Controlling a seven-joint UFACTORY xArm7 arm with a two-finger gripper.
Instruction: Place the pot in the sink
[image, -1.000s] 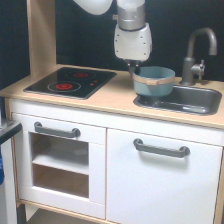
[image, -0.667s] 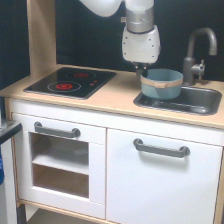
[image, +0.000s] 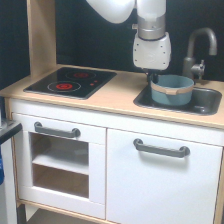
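Claw (image: 153, 76) position: mine hangs below the white wrist housing, directly over the back-left rim of the pot (image: 172, 89). Its fingertips are dark, small and partly lost against the pot's rim, so I cannot tell whether they are spread, pressed together or pinching the rim. Contact with the pot cannot be confirmed either.

Pot: teal-blue, round, lidless, with a tan band around its rim. It stands upright within the outline of the sink (image: 205, 103), toward the basin's left half as the exterior view shows it. Its lower body sits below the sink's edge line; whether its base rests on the basin floor is not visible.

Sink: dark grey, rectangular, rounded corners, set into the light wooden counter (image: 115, 96) at the exterior view's right. A grey faucet (image: 200, 47) rises behind it, its spout curving over the basin.

Other items: a glossy black hob (image: 71, 82) with red rings lies on the counter at the exterior view's left, well apart from the sink. Below the counter, white cabinet fronts carry two grey bar handles, one (image: 56, 131) on the left door and one (image: 161, 148) on the right door.
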